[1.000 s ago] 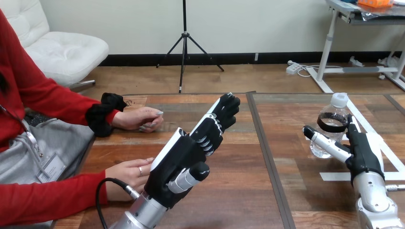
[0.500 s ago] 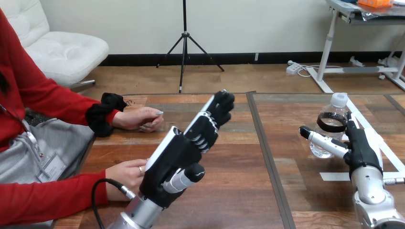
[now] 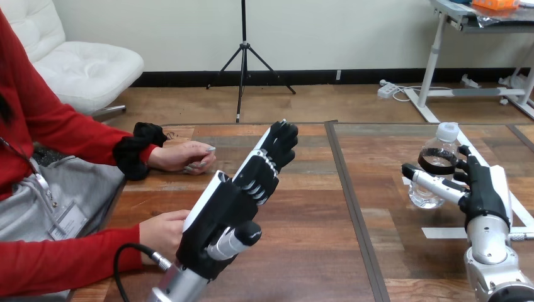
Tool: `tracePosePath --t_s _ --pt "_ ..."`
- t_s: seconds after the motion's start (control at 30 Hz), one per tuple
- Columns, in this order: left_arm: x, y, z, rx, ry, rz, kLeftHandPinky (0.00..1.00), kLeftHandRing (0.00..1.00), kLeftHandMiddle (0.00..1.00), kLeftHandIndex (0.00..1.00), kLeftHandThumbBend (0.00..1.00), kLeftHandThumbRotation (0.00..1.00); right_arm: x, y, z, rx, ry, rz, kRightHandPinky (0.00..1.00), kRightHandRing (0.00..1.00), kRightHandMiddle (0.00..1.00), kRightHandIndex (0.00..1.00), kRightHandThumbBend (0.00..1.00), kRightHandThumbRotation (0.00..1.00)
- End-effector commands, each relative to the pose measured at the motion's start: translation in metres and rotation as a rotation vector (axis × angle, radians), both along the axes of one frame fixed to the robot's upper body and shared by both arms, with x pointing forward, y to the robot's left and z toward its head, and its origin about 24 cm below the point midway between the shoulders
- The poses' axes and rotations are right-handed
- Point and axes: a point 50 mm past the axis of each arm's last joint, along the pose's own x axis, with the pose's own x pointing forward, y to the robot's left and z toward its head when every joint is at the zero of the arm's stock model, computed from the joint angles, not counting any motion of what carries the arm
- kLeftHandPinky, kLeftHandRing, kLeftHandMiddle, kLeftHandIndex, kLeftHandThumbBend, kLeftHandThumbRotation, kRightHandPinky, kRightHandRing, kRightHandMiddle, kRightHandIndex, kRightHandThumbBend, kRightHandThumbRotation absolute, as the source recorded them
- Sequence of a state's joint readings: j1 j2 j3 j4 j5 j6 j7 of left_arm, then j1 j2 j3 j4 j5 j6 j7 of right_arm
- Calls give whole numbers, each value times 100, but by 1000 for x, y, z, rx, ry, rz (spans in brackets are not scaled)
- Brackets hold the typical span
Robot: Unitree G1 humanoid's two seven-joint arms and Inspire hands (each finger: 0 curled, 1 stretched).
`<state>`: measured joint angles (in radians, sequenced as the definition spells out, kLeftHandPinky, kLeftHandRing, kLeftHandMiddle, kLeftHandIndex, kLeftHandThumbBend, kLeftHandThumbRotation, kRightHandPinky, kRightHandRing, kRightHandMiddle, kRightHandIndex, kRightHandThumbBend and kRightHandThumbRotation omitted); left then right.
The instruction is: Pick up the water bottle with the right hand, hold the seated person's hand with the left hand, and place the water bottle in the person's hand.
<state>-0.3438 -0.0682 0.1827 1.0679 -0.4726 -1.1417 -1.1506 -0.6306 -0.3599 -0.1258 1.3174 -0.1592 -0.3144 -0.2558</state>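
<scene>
We are looking at the right robot hand [image 3: 485, 196] starting to close. Its thumb is reaching across the front of the water bottle [image 3: 437, 165] and its fingers are rising on the bottle's other side, closing in on it. The bottle is standing upright on the counter [image 3: 302, 251] between them. The first risk we are judging is a tip or a skid: the thumb is sitting low on a smooth, clear wall, so if it presses before the fingers do, the bottle may slide away or topple. The left robot hand [image 3: 217, 214] is standing on edge with its fingers straight, just beside the person's nearer hand [image 3: 162, 229], which it is partly hiding. We cannot tell whether they are touching. A blind descent there could be pressing that hand instead of cupping it. The person's farther hand [image 3: 186, 157] is resting beyond the left robot hand's fingertips, well apart. Between the two robot hands a broad stretch of bare counter is lying open, crossed by a dark seam [image 3: 350, 207] that a dragged bottle could catch. White tape strips [image 3: 441, 232] are lying just beside the right robot hand.
</scene>
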Motion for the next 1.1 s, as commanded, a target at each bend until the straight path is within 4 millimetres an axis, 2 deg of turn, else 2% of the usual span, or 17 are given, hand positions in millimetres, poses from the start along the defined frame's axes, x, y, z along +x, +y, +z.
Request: tracePosePath --t_s 0.0,0.1,0.27,0.43,0.53,0.7,1.07 --pt "8 3 13 -17 -74 18 100 100 100 100 100 79 23 7 30 10 -116 0 62 74 78 78 100 10" --pt "7 4 13 -26 -73 18 100 100 100 100 100 78 24 7 30 43 -118 -17 60 71 74 73 100 4" --pt "6 6 13 -27 -77 26 100 100 100 100 100 79 23 7 29 34 -121 -29 56 66 70 68 100 1" --pt "6 7 14 -31 -83 27 100 100 100 100 100 79 22 7 28 56 -124 -37 47 59 67 66 99 0" --pt "6 8 14 -37 -86 26 100 100 100 100 100 80 22 7 27 69 -130 -48 48 60 66 64 98 0" --pt "6 9 15 -46 -97 26 100 100 100 100 100 80 21 7 26 79 -130 -63 40 52 63 61 96 0" --pt "6 10 15 -69 -98 31 99 100 100 100 100 78 18 7 22 151 -146 -86 34 44 59 58 91 0"
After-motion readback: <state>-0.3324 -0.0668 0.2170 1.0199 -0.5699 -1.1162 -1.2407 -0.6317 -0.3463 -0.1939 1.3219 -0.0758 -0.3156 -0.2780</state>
